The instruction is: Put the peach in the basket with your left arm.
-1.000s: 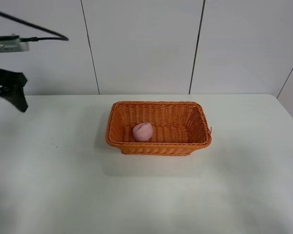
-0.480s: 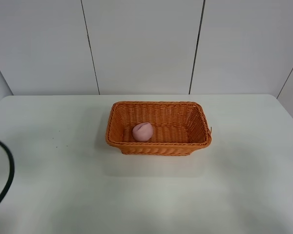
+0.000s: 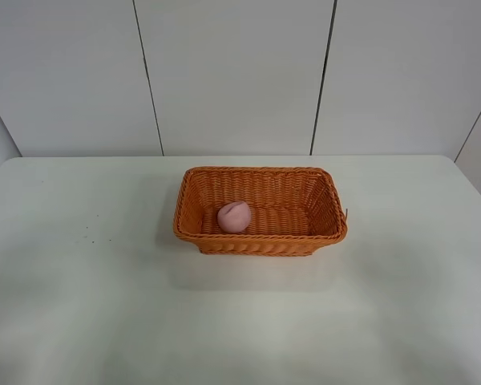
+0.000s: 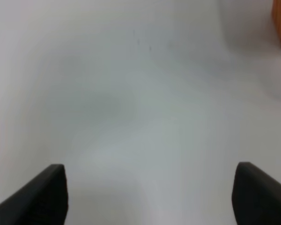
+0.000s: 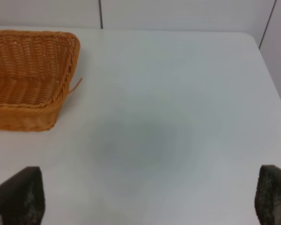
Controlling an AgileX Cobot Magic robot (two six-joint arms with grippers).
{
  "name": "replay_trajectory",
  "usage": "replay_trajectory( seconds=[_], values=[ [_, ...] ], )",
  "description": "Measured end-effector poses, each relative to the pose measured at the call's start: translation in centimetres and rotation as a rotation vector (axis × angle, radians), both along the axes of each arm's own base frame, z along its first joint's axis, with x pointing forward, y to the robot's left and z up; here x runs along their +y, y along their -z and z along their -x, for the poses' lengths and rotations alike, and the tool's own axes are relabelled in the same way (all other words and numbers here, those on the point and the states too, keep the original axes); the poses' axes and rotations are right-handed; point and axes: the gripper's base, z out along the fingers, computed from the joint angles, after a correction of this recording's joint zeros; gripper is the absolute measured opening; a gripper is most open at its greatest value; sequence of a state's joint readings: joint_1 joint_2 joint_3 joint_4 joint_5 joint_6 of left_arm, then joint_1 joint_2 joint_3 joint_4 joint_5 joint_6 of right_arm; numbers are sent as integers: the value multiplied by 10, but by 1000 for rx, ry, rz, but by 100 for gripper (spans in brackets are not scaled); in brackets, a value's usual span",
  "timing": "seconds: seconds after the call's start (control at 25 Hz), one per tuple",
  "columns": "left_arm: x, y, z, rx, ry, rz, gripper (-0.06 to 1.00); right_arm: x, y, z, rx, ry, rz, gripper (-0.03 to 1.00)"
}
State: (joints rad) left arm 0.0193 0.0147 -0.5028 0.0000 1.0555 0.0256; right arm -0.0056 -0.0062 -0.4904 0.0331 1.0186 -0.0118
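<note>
A pale pink peach lies inside the orange wicker basket, resting on the woven floor near the basket's left end wall, crease showing on its upper side. The basket stands on a white table, toward the table's far edge and the panelled wall behind it.

Neither arm appears in the high view. The left gripper is seen only from its own wrist camera — its two dark fingertips spread wide, holding nothing, above bare table, with just a sliver of the basket at the frame's edge; the peach is well apart from it and out of that view. The right gripper likewise hangs with fingertips parted and empty over the table beyond the basket's right end — a loose wicker strand juts from that corner.
</note>
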Motion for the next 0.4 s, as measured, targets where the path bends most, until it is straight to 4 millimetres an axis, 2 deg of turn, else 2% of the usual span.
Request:
replay_trajectory(
  seconds=[0.4],
  values=[
    [0,0,3,-18,-1,1,75,0,0,0,0,0,0,69]
  ],
)
